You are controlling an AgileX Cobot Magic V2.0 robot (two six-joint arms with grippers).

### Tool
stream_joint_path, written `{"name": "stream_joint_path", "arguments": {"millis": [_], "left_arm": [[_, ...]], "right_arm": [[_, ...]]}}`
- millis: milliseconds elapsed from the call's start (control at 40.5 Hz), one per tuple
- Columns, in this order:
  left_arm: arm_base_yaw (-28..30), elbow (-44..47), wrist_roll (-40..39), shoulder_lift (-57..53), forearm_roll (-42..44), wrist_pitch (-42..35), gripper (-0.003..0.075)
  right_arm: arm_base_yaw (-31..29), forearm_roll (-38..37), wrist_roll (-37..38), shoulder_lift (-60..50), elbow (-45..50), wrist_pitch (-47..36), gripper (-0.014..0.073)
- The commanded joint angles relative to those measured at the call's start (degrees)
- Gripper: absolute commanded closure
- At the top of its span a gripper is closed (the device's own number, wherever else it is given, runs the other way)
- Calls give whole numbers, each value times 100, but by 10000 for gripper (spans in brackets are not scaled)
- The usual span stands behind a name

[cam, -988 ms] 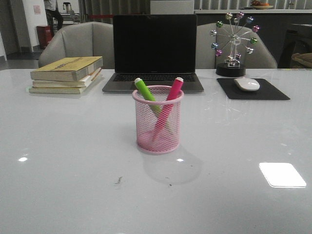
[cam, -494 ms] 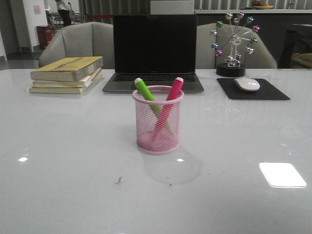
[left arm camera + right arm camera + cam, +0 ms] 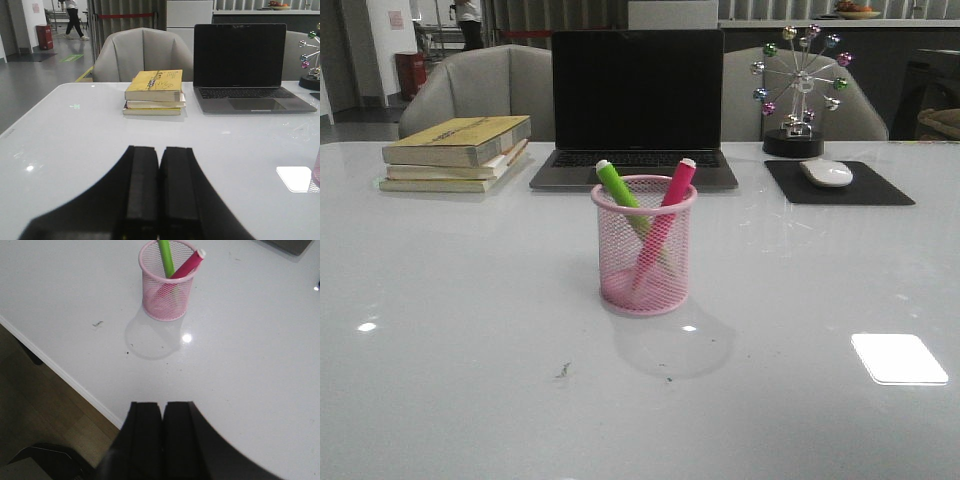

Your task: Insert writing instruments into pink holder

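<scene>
Inside your pink holder: green marker leaned to 11 o'clock, pink marker to 1 | left gripper closed, empty | right gripper closed, empty

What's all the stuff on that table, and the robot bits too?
Holder: one, pink mesh, table centre.
Markers: two, green and pink, leaning crossed inside the holder.
Laptop: one, dark, open, behind the holder.
Books: a stack, yellow on top, back left.
Mouse: one, white, on a black pad, back right.
Ferris wheel ornament: one, coloured balls, behind the pad.
Chairs: two, grey, beyond the table.
Left gripper: black, shut, empty.
Right gripper: black, shut, empty.
</scene>
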Motion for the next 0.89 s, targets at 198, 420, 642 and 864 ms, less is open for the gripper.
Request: {"name": "stream_joint_path", "arguments": {"millis": [198,420,642,864], "left_arm": [[18,113,-49,-123,-82,-1072,629],[-31,113,-49,-123,-71,-1065,629],[-42,113,-49,-112,-71,-1055,629],[-42,113,-49,-112,-71,-1055,629]], "right_arm": [[-12,-42,-52,-14,-153,-387,505],[-12,-42,-52,-14,-153,-382,505],[-12,-42,-52,-14,-153,-383,505],[-12,-42,-52,-14,-153,-383,505]]}}
